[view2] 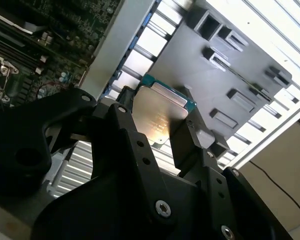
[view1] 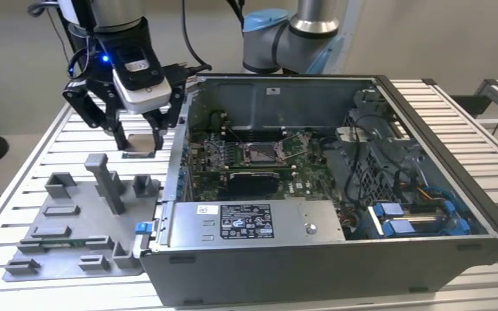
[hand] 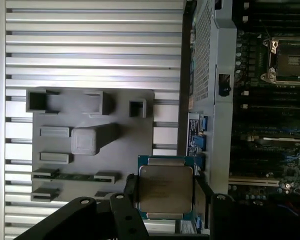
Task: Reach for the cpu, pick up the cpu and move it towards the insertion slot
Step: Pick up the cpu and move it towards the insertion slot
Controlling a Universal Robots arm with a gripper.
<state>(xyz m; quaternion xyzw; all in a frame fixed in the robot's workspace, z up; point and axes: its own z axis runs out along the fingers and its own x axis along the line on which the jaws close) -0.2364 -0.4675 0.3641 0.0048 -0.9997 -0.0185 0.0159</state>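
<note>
**Clerk:** First entry, nearest item?

**Keeper:** Gripper [view1: 141,144], black. Its two fingers [hand: 130,186] are clamped on opposite edges of the cpu [hand: 165,192]. The chip is held clear of the table, and its pale metal top is seen in both wrist views.

**Clerk:** What is listed beneath it?

**Keeper:** Grey fixture plate [hand: 115,150], fitted with raised blocks, laid on the slatted aluminium table [hand: 90,50]. The cpu is held near the plate's side closest to the case.

**Clerk:** And beyond that?

**Keeper:** Computer case [view1: 318,259], lid off, set just beside the gripper on the exterior view's right. A green motherboard [view1: 204,155] is mounted inside. The insertion slot [view1: 259,153], silver-framed with a dark centre, is found on that board. It is separated from the cpu by the case wall and lies well apart from it.
</note>
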